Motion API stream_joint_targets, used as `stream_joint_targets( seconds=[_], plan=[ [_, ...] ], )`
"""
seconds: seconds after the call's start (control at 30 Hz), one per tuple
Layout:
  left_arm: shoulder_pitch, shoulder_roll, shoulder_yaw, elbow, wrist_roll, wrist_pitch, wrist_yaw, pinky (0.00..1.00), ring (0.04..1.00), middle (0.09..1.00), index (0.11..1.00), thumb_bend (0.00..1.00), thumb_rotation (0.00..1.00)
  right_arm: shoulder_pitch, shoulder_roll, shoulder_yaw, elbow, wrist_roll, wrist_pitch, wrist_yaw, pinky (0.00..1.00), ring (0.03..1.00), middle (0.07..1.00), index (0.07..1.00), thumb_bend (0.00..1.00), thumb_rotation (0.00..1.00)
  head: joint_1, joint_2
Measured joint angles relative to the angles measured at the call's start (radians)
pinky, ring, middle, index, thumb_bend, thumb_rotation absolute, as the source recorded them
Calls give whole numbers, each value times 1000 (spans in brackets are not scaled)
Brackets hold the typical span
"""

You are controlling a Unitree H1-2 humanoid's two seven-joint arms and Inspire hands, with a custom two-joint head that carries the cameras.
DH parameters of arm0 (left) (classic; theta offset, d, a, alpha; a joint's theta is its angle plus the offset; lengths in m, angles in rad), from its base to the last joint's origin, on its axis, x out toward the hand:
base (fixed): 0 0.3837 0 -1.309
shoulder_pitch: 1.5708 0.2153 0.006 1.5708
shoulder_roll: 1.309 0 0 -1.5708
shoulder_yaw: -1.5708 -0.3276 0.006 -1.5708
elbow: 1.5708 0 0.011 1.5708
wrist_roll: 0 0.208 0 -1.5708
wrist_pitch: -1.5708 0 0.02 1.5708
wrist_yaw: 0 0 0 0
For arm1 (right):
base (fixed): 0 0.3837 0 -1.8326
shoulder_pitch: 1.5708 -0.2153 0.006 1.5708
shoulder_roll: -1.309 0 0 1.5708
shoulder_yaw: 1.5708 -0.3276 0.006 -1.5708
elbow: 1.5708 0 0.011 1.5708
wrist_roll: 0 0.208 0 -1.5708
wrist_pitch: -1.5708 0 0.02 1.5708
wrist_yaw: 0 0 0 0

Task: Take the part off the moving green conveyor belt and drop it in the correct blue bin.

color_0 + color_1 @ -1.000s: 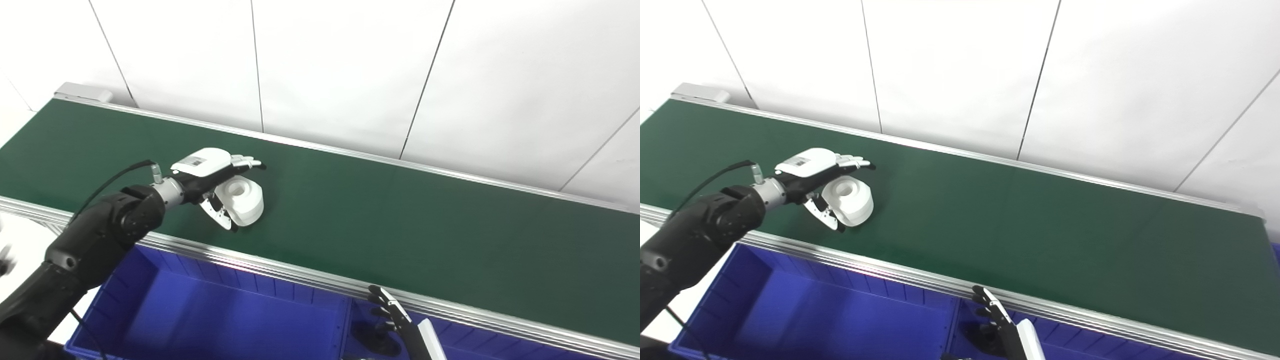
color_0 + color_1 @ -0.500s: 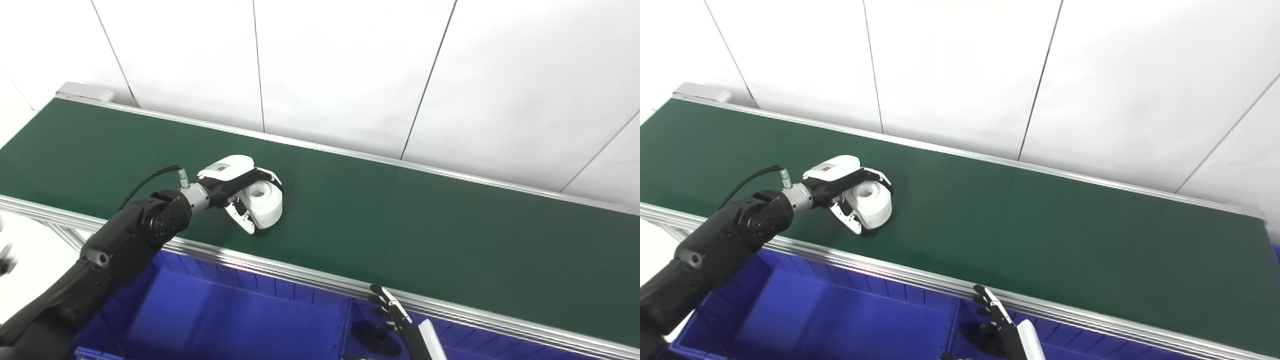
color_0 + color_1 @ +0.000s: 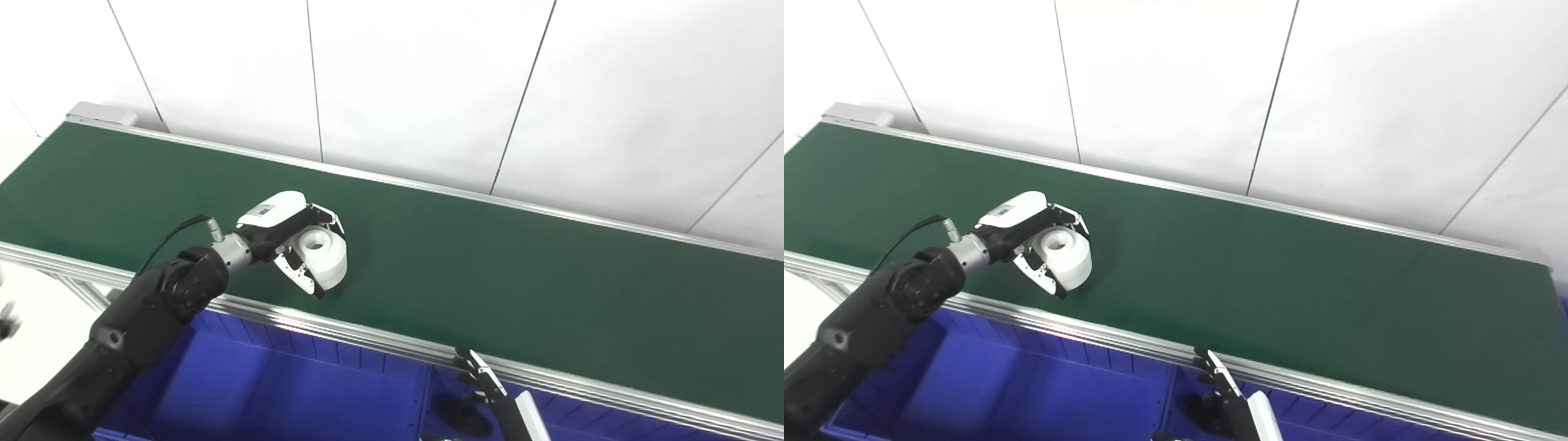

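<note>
Now, left hand [image 3: 288,236] fingers around white part [image 3: 321,256] — bore up; right hand [image 3: 493,392] fingers apart.

our left hand [image 3: 288,236] now closed around the white part [image 3: 321,248], fingers earlier spread, part raised slightly off the green belt [image 3: 520,269]

A small label on the left hand [image 3: 288,214] is too blurred to read.

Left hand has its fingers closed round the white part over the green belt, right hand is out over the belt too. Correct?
Not quite. The right hand sits low at the belt's near rail, above a blue bin, as the left eye view shows. The left hand does grip the white part over the green belt.
</note>
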Motion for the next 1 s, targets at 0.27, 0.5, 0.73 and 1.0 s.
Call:
stream_joint_targets(
  seconds=[0.27,0.5,0.73,1.0],
  plan=[
    [180,-20,29,-264,-208,-7,-35,427,427,484,527,499,0,21,14,-2,-33,-8,25,4,755,855,907,952,664,424,-77,108],
    [368,-127,-79,-360,-209,73,-95,448,434,487,520,498,0,17,20,-12,-63,-6,57,6,747,843,893,945,671,427,-63,141],
    [392,-179,-153,-343,-3,158,-109,451,415,478,537,495,0,19,18,-27,-96,8,68,24,748,842,887,943,671,427,-55,164],
    [396,-200,-173,-350,103,361,-166,413,387,472,547,492,0,27,5,-41,-135,16,86,40,748,844,887,944,667,427,-43,180]
  ],
)
